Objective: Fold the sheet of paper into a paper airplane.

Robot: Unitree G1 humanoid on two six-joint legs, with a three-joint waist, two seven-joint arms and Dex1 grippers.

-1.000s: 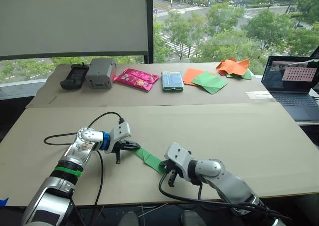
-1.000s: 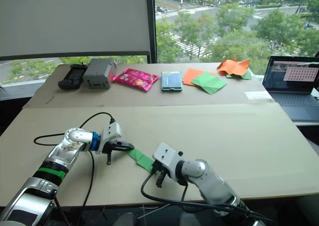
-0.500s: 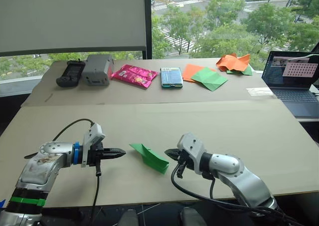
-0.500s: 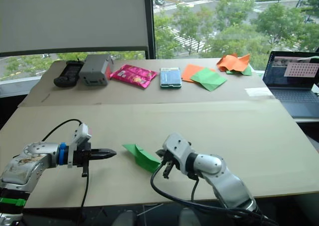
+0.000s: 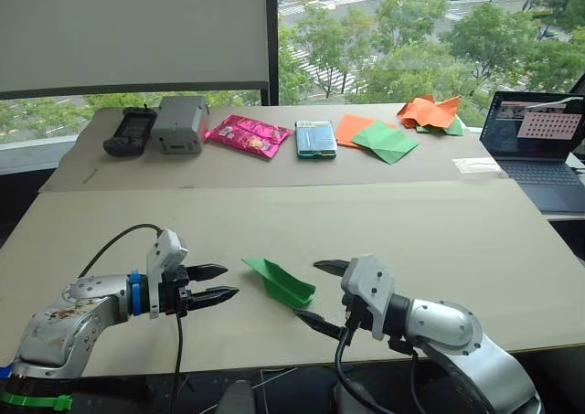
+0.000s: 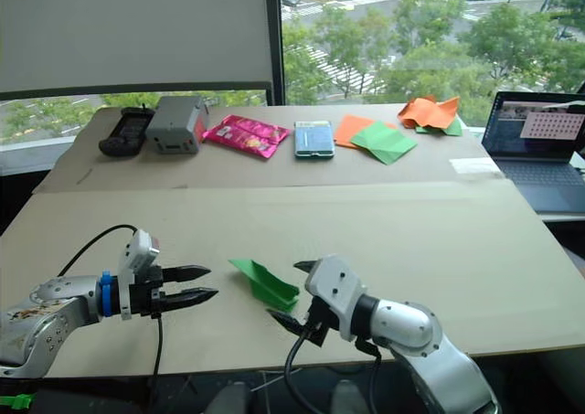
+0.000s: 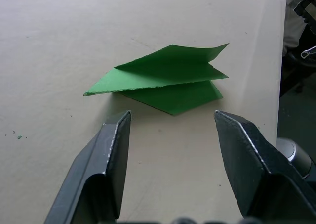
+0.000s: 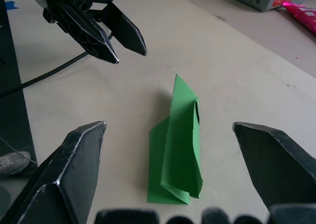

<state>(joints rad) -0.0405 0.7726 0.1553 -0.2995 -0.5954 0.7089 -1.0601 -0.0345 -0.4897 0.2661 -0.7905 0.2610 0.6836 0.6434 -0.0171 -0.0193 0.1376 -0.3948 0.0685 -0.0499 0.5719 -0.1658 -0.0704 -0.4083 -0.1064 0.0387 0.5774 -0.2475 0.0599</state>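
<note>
Paper airplane [image 5: 280, 283] rests on tan table [image 5: 439, 240] — window behind.

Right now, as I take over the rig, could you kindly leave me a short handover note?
Left gripper: open, empty, to the left of the paper airplane.
Right gripper: open, empty, on its right side.
The plane lies free on the near tabletop, folded into a pointed wedge of layered flaps.
Done: the folding appears complete and the plane is released.
Left: check that the flaps lie flat; otherwise little seems to remain.
</note>
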